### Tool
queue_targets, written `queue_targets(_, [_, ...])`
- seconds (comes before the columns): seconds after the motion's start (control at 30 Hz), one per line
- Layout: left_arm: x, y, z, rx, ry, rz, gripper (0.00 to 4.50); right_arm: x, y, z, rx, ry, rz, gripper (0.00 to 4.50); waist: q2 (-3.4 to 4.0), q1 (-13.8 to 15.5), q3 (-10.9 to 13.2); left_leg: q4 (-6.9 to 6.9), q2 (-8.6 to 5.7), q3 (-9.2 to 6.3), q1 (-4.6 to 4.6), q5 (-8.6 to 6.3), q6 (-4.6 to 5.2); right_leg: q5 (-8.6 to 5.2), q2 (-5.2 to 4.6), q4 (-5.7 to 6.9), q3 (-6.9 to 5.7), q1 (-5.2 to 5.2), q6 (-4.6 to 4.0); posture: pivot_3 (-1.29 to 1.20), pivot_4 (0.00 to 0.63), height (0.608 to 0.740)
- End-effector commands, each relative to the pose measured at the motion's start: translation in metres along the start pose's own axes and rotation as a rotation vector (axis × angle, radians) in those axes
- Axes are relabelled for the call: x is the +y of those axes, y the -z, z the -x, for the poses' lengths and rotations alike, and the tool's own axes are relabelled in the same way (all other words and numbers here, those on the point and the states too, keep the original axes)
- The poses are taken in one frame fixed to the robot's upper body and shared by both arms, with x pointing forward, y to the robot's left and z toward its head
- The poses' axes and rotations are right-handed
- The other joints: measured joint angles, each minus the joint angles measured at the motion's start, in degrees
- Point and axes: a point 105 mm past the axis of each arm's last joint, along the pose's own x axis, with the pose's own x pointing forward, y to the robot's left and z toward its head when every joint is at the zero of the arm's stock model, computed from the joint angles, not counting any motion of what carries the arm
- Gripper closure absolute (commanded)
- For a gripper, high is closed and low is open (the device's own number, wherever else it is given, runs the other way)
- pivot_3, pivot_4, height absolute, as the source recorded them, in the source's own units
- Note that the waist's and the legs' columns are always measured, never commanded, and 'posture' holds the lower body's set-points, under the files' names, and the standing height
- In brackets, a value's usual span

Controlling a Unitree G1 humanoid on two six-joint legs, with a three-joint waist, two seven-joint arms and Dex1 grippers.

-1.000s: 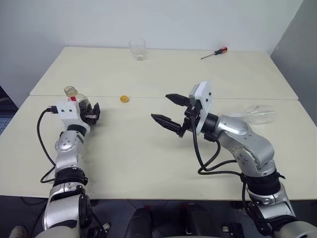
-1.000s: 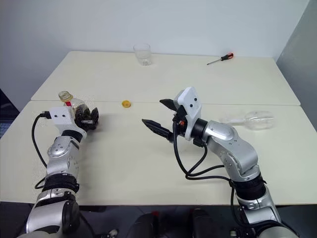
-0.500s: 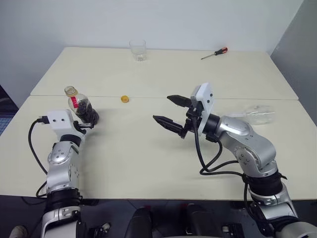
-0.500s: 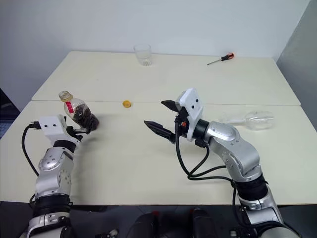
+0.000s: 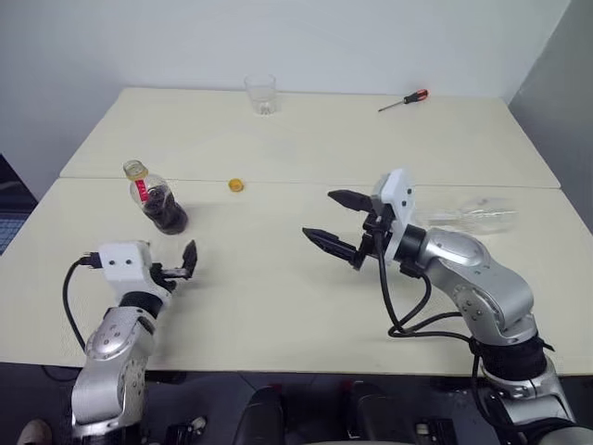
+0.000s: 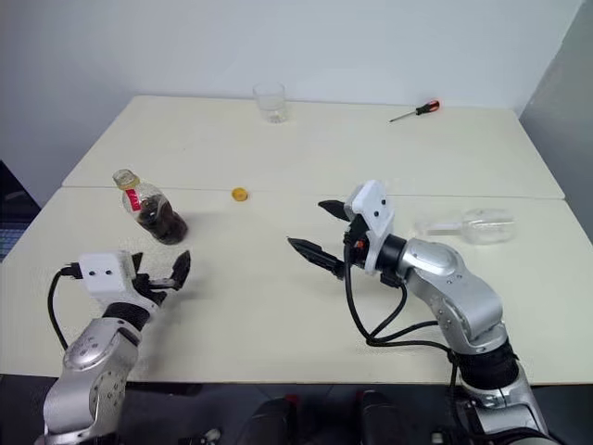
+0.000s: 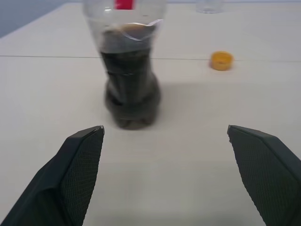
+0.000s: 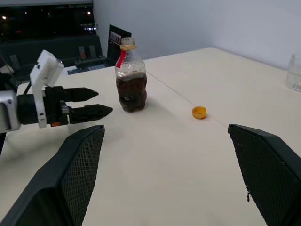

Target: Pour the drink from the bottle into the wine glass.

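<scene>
The bottle (image 5: 159, 198) stands upright on the left of the table, its round body holding the dark drink (image 7: 130, 84); its red label band shows below the neck. My left gripper (image 5: 182, 262) hovers open a short way in front of the bottle, apart from it and empty. Out over the table's middle, my right gripper (image 5: 320, 213) is open and empty, pointing left toward the bottle. The wine glass (image 5: 474, 212) lies on its side at the far right, behind my right arm.
A small yellow cap (image 5: 236, 184) lies on the table right of the bottle. A clear stemless tumbler (image 5: 260, 93) stands at the back edge, and a red-handled screwdriver (image 5: 404, 100) lies at the back right. A seam (image 5: 296, 182) joins two tables.
My left gripper, which stood around the bottle's body, has drawn back toward the near edge, leaving the bottle standing alone. The right gripper has shifted slightly to the right.
</scene>
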Motion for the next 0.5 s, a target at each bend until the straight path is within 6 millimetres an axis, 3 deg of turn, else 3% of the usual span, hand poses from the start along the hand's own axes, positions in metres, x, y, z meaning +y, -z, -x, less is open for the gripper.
queue_targets(0.03, [-0.032,-0.017,0.007,-0.034,0.130,0.004,0.03,-0.003,-0.010,0.011,-0.028,0.054,0.035,0.00,0.00,0.04,0.00,0.00,-0.01,0.00,0.00,0.00,0.00,0.00,0.00,0.00,-0.02,0.02,0.00,0.00,0.150,0.740])
queue_targets(0.3, [-0.102,-0.037,0.013,-0.090,0.568,-0.115,0.03,-0.044,0.029,0.043,0.118,0.412,-0.026,0.00,-0.01,0.04,-0.01,-0.03,-0.09,0.23,0.04,0.00,0.00,-0.01,0.13,0.00,0.01,0.02,-0.01,0.00,0.150,0.740])
queue_targets(0.5, [-0.128,-0.041,0.025,-0.089,0.855,-0.094,0.03,-0.074,0.041,0.076,0.119,0.707,-0.172,0.00,0.00,-0.21,0.00,-0.07,-0.06,0.42,0.09,0.00,0.00,-0.01,0.19,0.00,0.17,-0.01,-0.01,0.00,0.150,0.740])
